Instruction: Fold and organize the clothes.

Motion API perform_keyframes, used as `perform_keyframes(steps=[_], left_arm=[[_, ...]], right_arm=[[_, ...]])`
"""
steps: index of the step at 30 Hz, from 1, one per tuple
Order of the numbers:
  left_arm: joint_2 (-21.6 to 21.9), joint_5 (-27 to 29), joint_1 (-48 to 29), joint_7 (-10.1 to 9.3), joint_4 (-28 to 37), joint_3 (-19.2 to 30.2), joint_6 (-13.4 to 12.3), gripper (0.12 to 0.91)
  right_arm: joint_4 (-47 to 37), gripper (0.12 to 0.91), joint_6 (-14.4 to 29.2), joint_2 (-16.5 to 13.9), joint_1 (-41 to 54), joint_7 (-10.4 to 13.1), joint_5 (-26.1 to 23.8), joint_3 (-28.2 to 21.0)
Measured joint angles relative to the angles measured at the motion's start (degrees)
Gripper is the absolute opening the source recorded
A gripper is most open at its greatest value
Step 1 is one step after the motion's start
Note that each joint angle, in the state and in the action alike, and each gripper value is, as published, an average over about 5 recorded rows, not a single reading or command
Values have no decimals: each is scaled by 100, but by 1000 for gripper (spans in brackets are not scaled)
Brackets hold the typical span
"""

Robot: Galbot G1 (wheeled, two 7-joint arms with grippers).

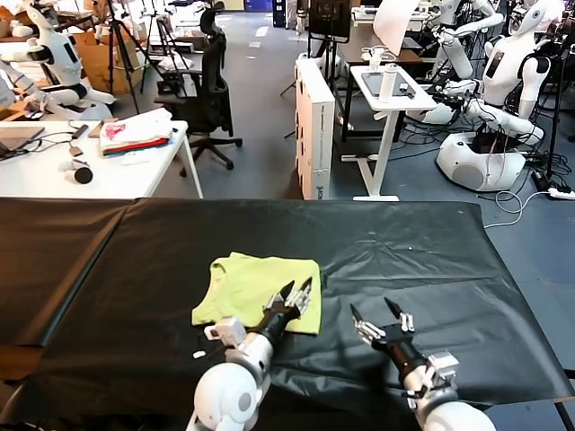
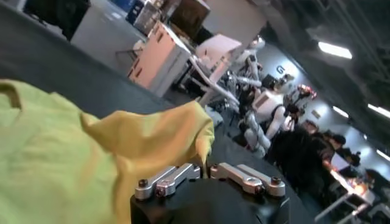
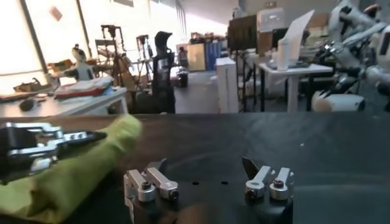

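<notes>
The lime-yellow T-shirt (image 1: pixel 252 285) lies folded into a rough rectangle on the black-covered table (image 1: pixel 431 260), left of centre. My left gripper (image 1: pixel 297 287) is at the shirt's near right corner, partly open. In the left wrist view the T-shirt (image 2: pixel 55 158) rises in a peak beyond the parted jaws of the left gripper (image 2: pixel 205 161). My right gripper (image 1: pixel 375 310) is open and empty, low over bare black cloth to the right of the shirt. In the right wrist view the right gripper (image 3: pixel 206 163) has its jaws wide apart, with the T-shirt (image 3: pixel 79 170) off to one side.
Behind the black table stand a white desk (image 1: pixel 54 171) with a white, pink and red fabric pile (image 1: pixel 137 133), an office chair (image 1: pixel 208 90), a white cabinet (image 1: pixel 314 126), a small white table (image 1: pixel 391 90) and other robots (image 1: pixel 503 90).
</notes>
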Motion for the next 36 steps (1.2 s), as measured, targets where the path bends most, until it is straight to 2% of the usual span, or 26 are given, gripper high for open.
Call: perform_keyframes(steps=[3,5,10,14,24,27,30,36], left_arm=[[46,273,51,153,-79,11,-103,841],[111,443,73,233,-165,-37,-190,889],[352,588,86,260,-461,-295,-328,906],[543,578,156,233,-664,-547,-370,907],[632,667,434,225,-746,-923,-524,907],[646,665,497,223,-748,-1016,-556,907],[648,665,554,222,-744,-1092,-588,907],[638,665,643,217,-689,-1228,-659,907]], right_arm=[[-119,907,-291,-56,353,46,400,-226],[-209,907,-455,-67,604,105,666,-382],[-509,907,-688,9,1182,292,1187,-753],[-826,907,-755,108,1564,304,1464,-992],[-1706,892,-692,411,2291,347,1652,-1282],[-1933,822,-684,519,2415,319,1711,-1286],[-2097,665,-662,609,2481,265,1738,-1290],[-2263,292,-605,750,2562,197,1750,-1299]])
